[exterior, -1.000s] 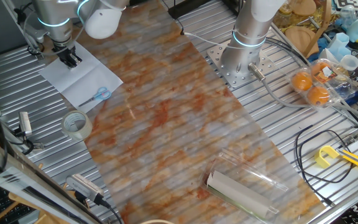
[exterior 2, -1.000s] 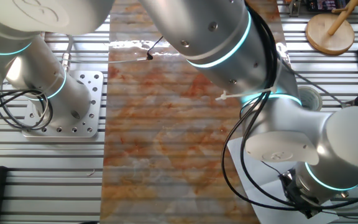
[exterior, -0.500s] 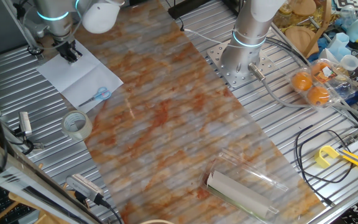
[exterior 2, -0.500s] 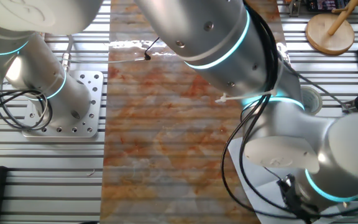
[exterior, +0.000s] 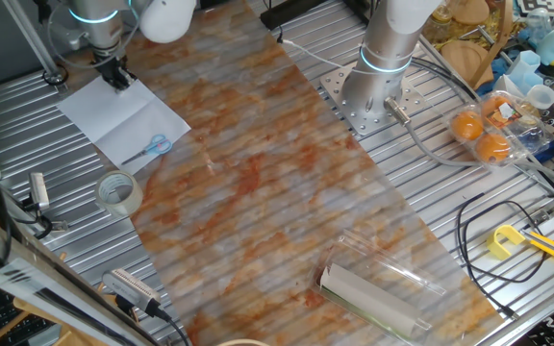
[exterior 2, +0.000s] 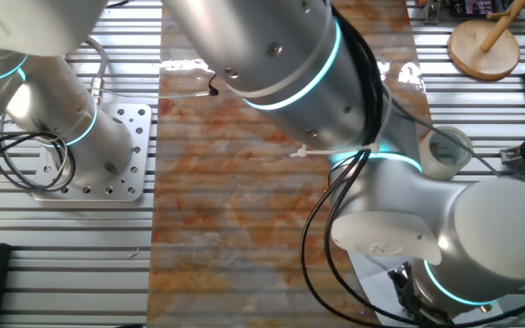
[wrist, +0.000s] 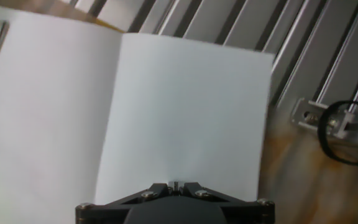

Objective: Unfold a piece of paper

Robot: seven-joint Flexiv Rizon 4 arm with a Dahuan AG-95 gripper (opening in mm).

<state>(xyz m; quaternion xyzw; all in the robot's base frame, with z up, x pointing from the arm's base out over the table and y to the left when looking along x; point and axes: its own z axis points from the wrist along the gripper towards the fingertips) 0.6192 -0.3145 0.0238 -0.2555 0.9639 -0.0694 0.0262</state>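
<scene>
Hanging over the far edge of the piece of paper [exterior: 115,115], the fingers [exterior: 116,75] look pressed together in the hand view, with nothing visibly between them. That view shows the white sheet [wrist: 166,112] lying open and flat, a crease running down it. It rests at the far left of the tabletop [exterior: 287,192], partly on the ribbed metal, partly on the orange-mottled mat. Scissors [exterior: 154,146] with blue handles lie on its near edge. A tape roll [exterior: 119,192] sits just nearer.
</scene>
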